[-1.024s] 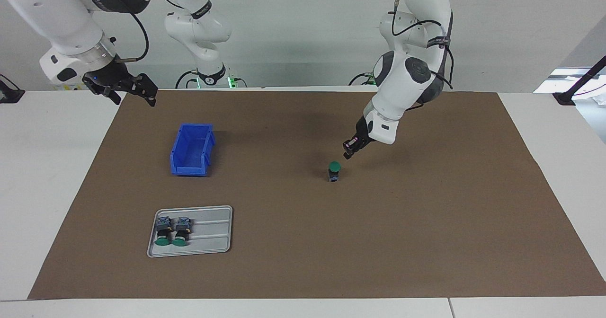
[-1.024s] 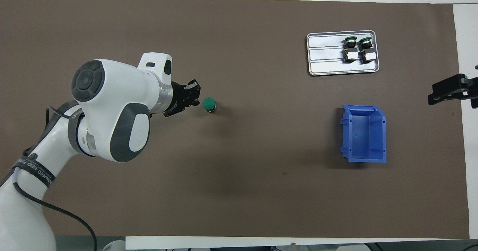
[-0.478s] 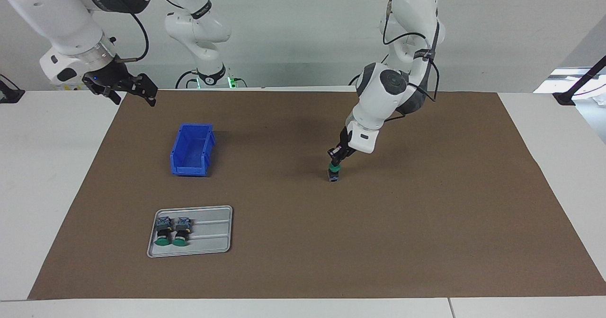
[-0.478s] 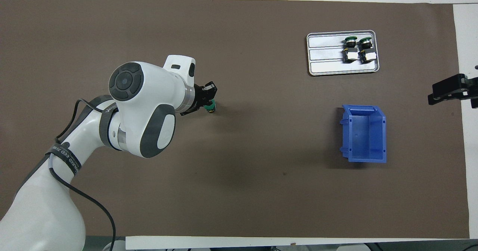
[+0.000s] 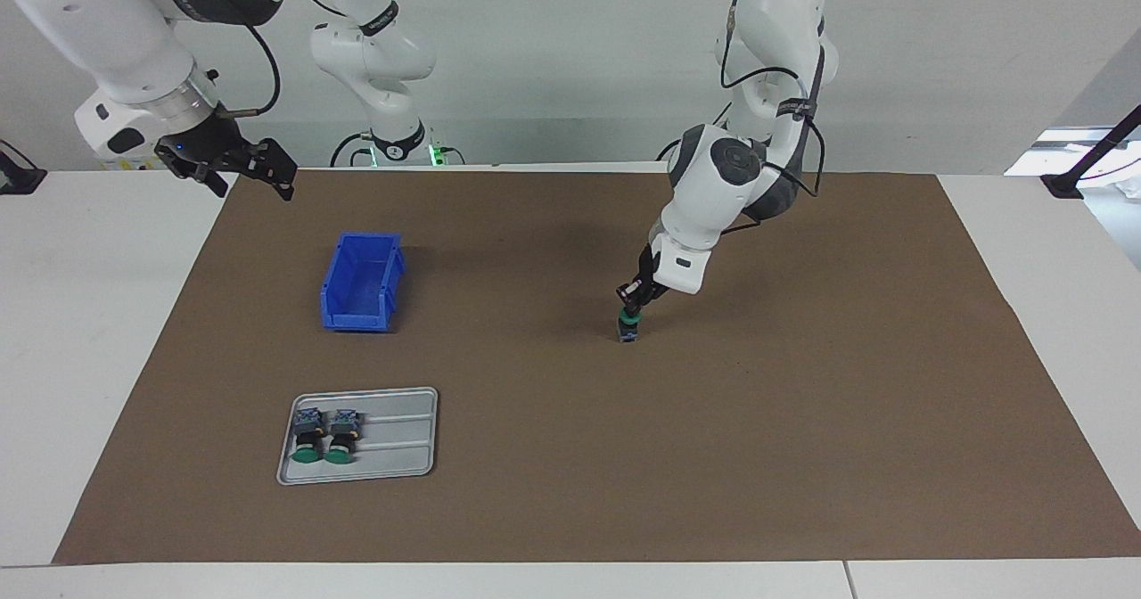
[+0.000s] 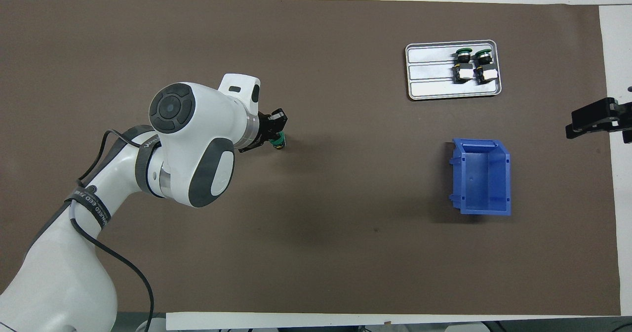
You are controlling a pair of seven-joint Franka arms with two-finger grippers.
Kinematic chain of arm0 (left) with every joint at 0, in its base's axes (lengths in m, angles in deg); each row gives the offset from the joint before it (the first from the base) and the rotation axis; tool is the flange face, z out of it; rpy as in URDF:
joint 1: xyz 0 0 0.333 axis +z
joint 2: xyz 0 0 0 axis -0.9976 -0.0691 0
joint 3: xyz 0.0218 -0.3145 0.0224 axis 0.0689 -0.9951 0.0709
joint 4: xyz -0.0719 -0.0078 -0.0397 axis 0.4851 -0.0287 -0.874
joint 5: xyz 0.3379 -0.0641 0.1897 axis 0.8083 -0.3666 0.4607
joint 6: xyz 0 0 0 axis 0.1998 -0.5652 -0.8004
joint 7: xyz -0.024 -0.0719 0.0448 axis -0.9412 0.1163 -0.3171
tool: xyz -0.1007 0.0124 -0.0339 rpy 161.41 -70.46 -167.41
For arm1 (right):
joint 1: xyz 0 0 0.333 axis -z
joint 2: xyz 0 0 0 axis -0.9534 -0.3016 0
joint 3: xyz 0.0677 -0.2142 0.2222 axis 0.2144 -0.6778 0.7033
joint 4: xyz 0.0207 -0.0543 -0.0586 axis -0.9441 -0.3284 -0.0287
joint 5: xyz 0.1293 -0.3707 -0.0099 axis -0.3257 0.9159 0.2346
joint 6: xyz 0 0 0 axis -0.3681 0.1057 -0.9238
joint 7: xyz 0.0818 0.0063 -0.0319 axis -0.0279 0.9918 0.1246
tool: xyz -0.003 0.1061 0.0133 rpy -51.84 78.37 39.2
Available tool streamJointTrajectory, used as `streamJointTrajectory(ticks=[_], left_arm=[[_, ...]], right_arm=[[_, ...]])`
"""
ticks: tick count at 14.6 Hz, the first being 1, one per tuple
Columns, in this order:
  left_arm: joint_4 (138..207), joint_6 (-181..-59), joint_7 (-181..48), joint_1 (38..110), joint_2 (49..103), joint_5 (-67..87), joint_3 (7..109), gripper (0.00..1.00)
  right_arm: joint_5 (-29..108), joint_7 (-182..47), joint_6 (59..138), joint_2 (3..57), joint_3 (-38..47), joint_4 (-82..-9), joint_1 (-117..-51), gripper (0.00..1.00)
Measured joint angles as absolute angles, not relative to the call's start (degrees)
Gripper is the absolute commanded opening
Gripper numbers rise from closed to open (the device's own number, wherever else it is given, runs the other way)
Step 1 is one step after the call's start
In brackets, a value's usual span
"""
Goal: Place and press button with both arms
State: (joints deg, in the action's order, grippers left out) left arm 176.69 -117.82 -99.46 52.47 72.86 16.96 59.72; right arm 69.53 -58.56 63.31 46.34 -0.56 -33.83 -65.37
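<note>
Button (image 5: 629, 326) stands placed mid-surface; left gripper (image 5: 629, 300), fingers together, presses its cap; right gripper (image 5: 233, 164), fingers apart, waits at ten o'clock.

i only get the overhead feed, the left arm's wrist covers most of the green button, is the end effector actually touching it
Observer: Yes. In the facing view the left end effector, shut, has its tip down on the cap of the button.
Operator: is the button upright
Observer: Yes, it stands on its terminal block on the brown mat.
Operator: and the right one, i only see its tip
Observer: The right end effector waits open, raised over the mat's side edge near the blue bin.
</note>
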Motion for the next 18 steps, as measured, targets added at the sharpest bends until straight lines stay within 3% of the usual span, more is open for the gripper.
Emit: streamJointTrajectory(ticks=[13, 18], left_arm=[[176.07, -117.15, -98.62, 52.89, 73.3, 17.02, 60.07, 0.04], [169.19, -103.99, -98.58, 57.35, 76.84, 17.07, 60.65, 0.27]], right_arm=[[69.53, -58.56, 63.31, 46.34, -0.56, -33.83, -65.37, 0.99], [69.53, -58.56, 63.31, 46.35, -0.56, -33.83, -65.37, 0.99]])
